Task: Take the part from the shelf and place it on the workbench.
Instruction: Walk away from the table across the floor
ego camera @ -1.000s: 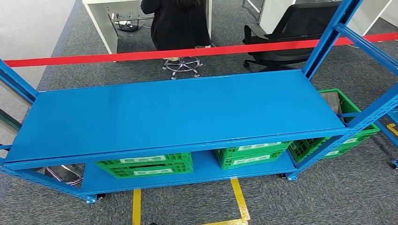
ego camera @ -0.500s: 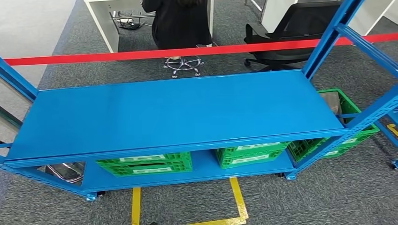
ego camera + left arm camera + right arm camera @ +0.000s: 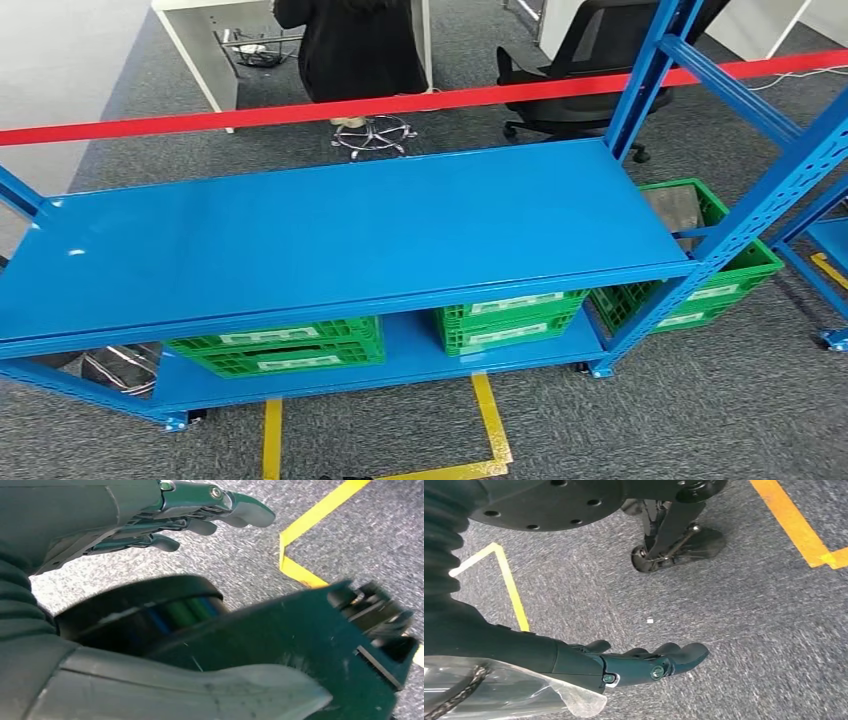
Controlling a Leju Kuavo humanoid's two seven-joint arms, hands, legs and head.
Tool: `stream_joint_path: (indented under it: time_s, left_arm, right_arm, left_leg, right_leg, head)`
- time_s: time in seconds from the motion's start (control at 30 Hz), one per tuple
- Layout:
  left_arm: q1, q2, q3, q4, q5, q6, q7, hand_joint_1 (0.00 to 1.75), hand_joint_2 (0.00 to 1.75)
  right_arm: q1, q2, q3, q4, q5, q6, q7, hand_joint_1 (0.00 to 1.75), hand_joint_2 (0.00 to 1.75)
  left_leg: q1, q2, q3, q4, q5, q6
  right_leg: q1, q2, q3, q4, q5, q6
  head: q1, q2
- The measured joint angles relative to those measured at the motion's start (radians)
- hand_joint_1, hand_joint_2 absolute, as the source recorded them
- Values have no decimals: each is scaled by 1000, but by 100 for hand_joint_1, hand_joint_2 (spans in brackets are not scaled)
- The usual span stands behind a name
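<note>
Hands hang low over grey carpet, left hand (image 3: 165,520) and right hand (image 3: 644,665) both released, fingers loosely extended, holding nothing. Ahead stands the blue shelf (image 3: 330,240), green crates (image 3: 280,348) beneath; the part cannot be made out, so neither arm is nearer.
</note>
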Motion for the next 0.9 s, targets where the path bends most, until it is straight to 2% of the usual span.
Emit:
stream_joint_path:
  time_s: [0.03, 0.07, 0.1, 0.13, 0.23, 0.27, 0.33, 0.37, 0.4, 0.43, 0.47, 0.5, 0.57, 0.6, 0.63, 0.73, 0.77, 0.8, 0.87, 0.9]
  left_arm:
    - [0, 1, 1, 0, 0, 2, 0, 0, 175]
    - [1, 1, 2, 0, 0, 3, 0, 0, 175]
    - [2, 2, 3, 0, 1, 4, 0, 0, 175]
    - [4, 3, 3, 0, 4, 5, 1, 0, 175]
    - [10, 8, -2, -1, 36, -4, 8, 0, 175]
    - [11, 11, -6, -2, 51, -10, 12, 0, 175]
    - [13, 16, -18, -6, 83, -26, 18, 0, 175]
    - [14, 20, -25, -10, 99, -33, 22, 0, 175]
    - [14, 23, -31, -14, 115, -41, 26, 0, 131]
    - [15, 27, -38, -20, 130, -47, 30, 0, 87]
    - [15, 31, -45, -26, 144, -54, 33, 0, 44]
    - [15, 35, -52, -35, 159, -61, 36, 0, 0]
    - [14, 43, -71, -55, 193, -77, 44, 0, 0]
    - [13, 47, -80, -65, 211, -85, 48, 0, 0]
    - [12, 52, -90, -73, 228, -93, 52, 0, 0]
    - [16, 67, -118, -89, 280, -117, 64, 0, 0]
    - [21, 72, -128, -93, 298, -124, 68, 0, 0]
    - [27, 78, -138, -95, 315, -132, 72, 0, 0]
    - [42, 88, -156, -96, 349, -148, 80, 0, 0]
    - [51, 94, -164, -96, 365, -156, 84, 0, 0]
  right_arm:
    - [-2, 1, 0, 0, 0, -1, 0, 0, 175]
    - [-4, 2, -1, 1, -1, -1, 1, 0, 175]
    - [-5, 2, 0, 1, -2, -2, 3, 0, 175]
    - [-5, 3, 3, 1, -6, -3, 5, 0, 175]
    - [1, -3, 36, -2, -41, -1, 15, 0, 175]
    - [3, -7, 52, -3, -58, 1, 19, 0, 175]
    - [9, -18, 87, -4, -96, 8, 29, 0, 175]
    - [15, -23, 107, -5, -115, 11, 34, 0, 131]
    - [22, -27, 126, -5, -133, 15, 39, 0, 87]
    - [31, -32, 144, -5, -150, 18, 44, 0, 44]
    - [41, -36, 162, -5, -166, 21, 49, 0, 0]
    - [50, -40, 181, -5, -183, 24, 53, 0, 0]
    - [66, -50, 225, -5, -223, 31, 63, 0, 0]
    - [72, -55, 248, -5, -243, 35, 68, 0, 0]
    - [77, -59, 271, -5, -263, 39, 73, 0, 0]
    - [96, -71, 342, -5, -323, 49, 88, 0, 0]
    - [100, -75, 366, -7, -342, 52, 93, 0, 0]
    - [102, -79, 389, -10, -362, 56, 98, 0, 0]
    - [103, -86, 435, -20, -400, 62, 107, 0, 0]
    - [103, -90, 459, -28, -419, 66, 112, 0, 0]
  left_leg:
    - [-9, -6, 31, -65, 31, 18]
    - [-16, -11, 57, -123, 55, 33]
    - [-23, -15, 74, -163, 67, 43]
    - [-27, -17, 80, -182, 68, 48]
    - [-25, -13, 91, -216, 69, 43]
    - [-22, -11, 96, -228, 72, 40]
    - [-21, -7, 102, -241, 76, 37]
    - [-22, -6, 101, -241, 77, 38]
    - [-24, -6, 101, -241, 77, 38]
    - [-26, -5, 101, -240, 77, 38]
    - [-27, -5, 101, -239, 77, 38]
    - [-29, -5, 101, -237, 77, 38]
    - [-32, -5, 100, -233, 77, 35]
    - [-33, -5, 100, -231, 77, 31]
    - [-34, -5, 99, -230, 78, 27]
    - [-32, -6, 98, -230, 79, 9]
    - [-31, -7, 93, -216, 65, 2]
    - [-28, -8, 82, -184, 39, -5]
    - [-19, -9, 39, -68, -36, -19]
    - [-14, -9, 18, -8, -64, -24]
  right_leg:
    - [2, 3, -1, -1, -1, -1]
    - [5, 5, 0, -1, -3, 0]
    - [5, 7, -2, -1, -3, 2]
    - [4, 8, -5, -2, -3, 6]
    - [1, 5, -7, -7, -6, 21]
    - [2, 4, -14, 7, -19, 24]
    - [2, 2, -57, 95, -71, 30]
    - [2, 2, -87, 158, -99, 32]
    - [2, 2, -113, 212, -116, 34]
    - [2, 2, -127, 238, -117, 35]
    - [3, 2, -123, 228, -98, 35]
    - [3, 2, -100, 180, -65, 32]
    - [7, -2, -34, 45, -6, 22]
    - [10, -3, -12, -3, 9, 16]
    - [12, -4, -2, -26, 12, 10]
    - [12, -4, 1, -37, 21, -7]
    - [9, -5, 4, -40, 27, -13]
    - [5, -7, 5, -44, 33, -19]
    - [3, -7, 1, -45, 39, -23]
    - [2, -7, -2, -44, 40, -23]
  head:
    - [1, 0]
    - [2, 0]
    - [2, 0]
    - [3, 0]
    - [2, 0]
    - [3, 0]
    - [4, 0]
    - [4, 0]
    - [4, 0]
    - [4, 0]
    - [4, 0]
    - [4, 0]
    - [4, 0]
    - [4, 0]
    - [3, 0]
    - [3, 0]
    - [1, 0]
    - [-1, 0]
    - [-4, 0]
    - [-4, 0]
